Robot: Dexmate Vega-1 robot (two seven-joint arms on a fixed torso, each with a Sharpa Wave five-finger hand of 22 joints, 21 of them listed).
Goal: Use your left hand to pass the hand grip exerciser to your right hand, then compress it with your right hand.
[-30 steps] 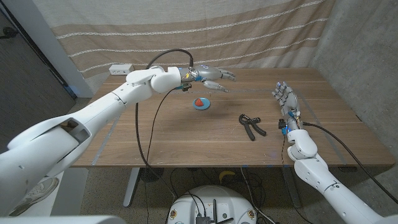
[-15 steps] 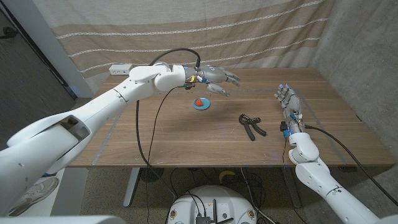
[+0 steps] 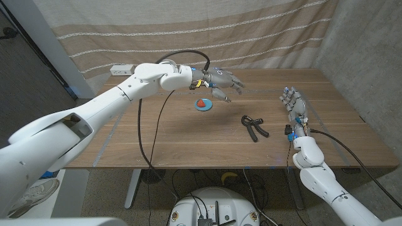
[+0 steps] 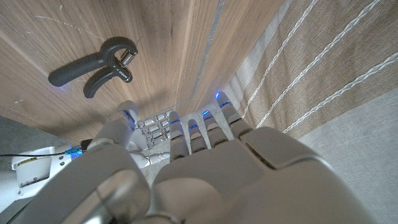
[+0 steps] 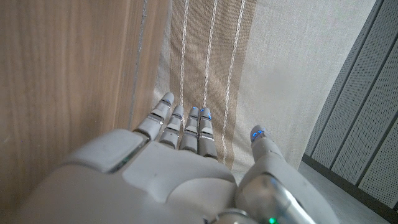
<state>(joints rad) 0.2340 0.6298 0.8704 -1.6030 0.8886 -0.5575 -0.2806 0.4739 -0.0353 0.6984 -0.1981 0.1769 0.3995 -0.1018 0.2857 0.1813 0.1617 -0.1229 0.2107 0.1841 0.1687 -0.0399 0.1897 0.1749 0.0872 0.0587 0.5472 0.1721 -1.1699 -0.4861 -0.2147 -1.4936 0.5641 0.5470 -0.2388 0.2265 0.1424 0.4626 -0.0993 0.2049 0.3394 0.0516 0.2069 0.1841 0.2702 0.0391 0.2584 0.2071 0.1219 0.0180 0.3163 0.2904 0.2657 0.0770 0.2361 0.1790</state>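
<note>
While the hand grip exerciser [image 3: 254, 127] lies untouched on the bench [image 3: 188, 138], handles toward the robot, the empty, spread left robot hand [image 3: 223, 81] hovers beyond it; the right robot hand [image 3: 296, 105], unclenched, waits nearer.

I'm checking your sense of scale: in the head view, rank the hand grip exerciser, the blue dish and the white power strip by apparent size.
Largest to smallest:
1. hand grip exerciser
2. white power strip and blue dish, too alike to rank; the strip lies farther from the camera.
</note>
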